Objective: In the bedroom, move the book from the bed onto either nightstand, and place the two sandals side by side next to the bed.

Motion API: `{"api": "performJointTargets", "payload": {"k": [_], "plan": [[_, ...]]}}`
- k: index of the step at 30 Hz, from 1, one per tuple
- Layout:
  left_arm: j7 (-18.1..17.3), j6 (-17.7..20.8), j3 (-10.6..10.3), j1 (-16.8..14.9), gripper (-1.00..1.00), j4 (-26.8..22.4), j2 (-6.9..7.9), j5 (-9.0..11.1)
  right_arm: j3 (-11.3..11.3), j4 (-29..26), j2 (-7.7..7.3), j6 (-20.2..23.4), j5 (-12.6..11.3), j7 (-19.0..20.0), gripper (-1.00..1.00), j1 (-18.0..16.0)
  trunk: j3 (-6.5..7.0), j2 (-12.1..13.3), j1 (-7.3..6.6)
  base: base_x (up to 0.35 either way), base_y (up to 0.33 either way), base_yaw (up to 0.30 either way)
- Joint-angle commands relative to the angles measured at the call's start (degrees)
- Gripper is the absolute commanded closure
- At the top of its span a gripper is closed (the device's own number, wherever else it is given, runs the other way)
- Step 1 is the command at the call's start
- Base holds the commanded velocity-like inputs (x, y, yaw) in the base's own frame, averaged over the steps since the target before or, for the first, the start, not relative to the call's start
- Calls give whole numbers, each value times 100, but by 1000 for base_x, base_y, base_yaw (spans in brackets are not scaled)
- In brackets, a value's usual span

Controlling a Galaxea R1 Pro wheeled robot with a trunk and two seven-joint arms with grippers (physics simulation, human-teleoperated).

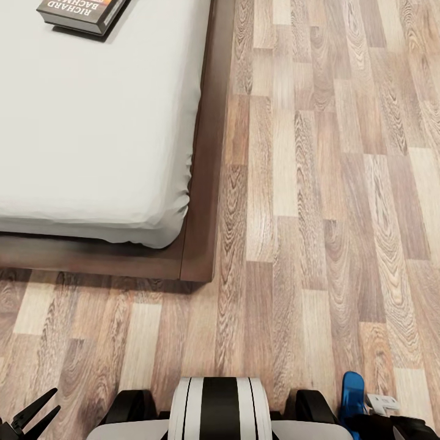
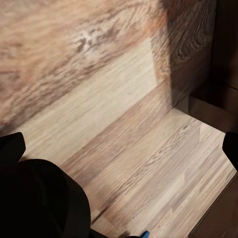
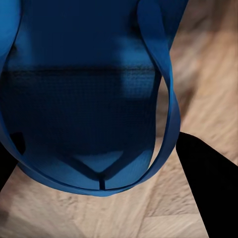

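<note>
The book point(image 1: 82, 12) lies on the pale grey mattress of the bed point(image 1: 201, 183) at the far left; its dark cover has a white lettered band. One bright blue sandal point(image 1: 351, 391) is held off the floor at the lower right, with my right gripper point(image 1: 360, 412) shut on it. In the right wrist view the sandal point(image 3: 84, 99) with its toe strap hangs between the black fingers point(image 3: 203, 188). My left gripper point(image 1: 36, 410) hovers low at the lower left, open and holding nothing. The nightstand is out of view.
Light wood-plank floor point(image 1: 318, 183) stretches to the right of the bed and in front of its dark brown frame corner point(image 1: 198, 272). My white and black trunk point(image 1: 219, 409) is at the bottom centre. The left wrist view looks along the planks point(image 2: 124, 148).
</note>
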Motion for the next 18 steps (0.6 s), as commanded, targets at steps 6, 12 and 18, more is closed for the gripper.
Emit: {"api": "performJointTargets", "payload": {"k": [6, 12, 18], "plan": [[3, 49, -5, 3, -100, 0, 1, 33, -28, -14, 4, 45, -68, 5, 100, -3, -2, -1, 0, 0, 0, 0], [3, 48, -4, 3, -100, 1, 1, 27, -28, -12, 8, 47, -68, 5, 100, -1, -2, -1, 0, 0, 0, 0], [3, 47, 2, 3, -100, 8, 1, 23, -28, -12, 9, 47, -68, -2, 100, -1, 87, 4, -11, 0, 0, 0]]}}
